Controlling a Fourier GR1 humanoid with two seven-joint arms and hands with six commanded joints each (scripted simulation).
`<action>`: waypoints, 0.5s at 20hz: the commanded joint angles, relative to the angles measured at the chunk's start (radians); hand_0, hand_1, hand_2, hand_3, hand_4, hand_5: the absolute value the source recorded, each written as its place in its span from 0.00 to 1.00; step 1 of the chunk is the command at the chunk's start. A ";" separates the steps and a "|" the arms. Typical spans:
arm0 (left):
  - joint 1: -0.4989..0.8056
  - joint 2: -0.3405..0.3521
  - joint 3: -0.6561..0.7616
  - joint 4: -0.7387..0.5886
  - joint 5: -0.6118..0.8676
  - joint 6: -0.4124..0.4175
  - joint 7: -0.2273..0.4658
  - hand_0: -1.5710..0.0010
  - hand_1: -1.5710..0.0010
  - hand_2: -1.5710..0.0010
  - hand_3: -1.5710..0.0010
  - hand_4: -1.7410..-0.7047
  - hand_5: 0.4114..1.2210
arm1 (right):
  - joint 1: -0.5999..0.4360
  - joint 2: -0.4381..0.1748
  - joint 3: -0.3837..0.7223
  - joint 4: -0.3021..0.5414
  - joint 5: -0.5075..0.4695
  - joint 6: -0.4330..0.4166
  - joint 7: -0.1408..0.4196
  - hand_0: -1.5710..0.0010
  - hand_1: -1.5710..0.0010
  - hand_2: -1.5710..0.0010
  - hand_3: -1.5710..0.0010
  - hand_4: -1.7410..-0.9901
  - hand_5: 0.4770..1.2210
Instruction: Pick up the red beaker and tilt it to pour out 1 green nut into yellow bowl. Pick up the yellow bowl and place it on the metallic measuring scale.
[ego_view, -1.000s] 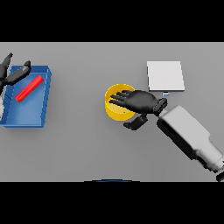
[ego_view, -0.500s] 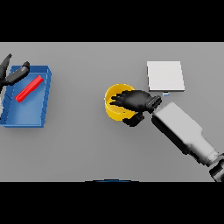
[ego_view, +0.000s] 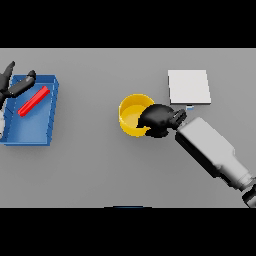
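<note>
The right hand has its fingers clenched on the yellow bowl's rim; the metallic scale lies just behind them, with a blue tray well to their left.

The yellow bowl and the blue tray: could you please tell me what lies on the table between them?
Nothing: in the head view, only bare grey table separates the yellow bowl from the blue tray.
</note>
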 joint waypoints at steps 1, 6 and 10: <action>0.006 0.009 0.003 -0.002 0.003 -0.006 -0.003 1.00 1.00 1.00 1.00 0.92 0.37 | 0.011 -0.007 0.000 -0.024 -0.006 0.017 0.014 0.12 0.12 0.18 0.30 0.09 0.94; 0.017 0.010 0.007 -0.029 0.016 -0.011 -0.001 1.00 1.00 1.00 1.00 0.93 0.36 | 0.003 -0.027 -0.011 -0.064 -0.025 0.037 0.011 0.04 0.04 0.12 0.24 0.03 0.98; 0.021 0.016 0.003 -0.030 0.006 -0.007 -0.004 1.00 1.00 1.00 1.00 0.94 0.37 | -0.018 -0.058 -0.050 -0.124 -0.063 0.102 0.053 0.02 0.02 0.07 0.26 0.01 0.99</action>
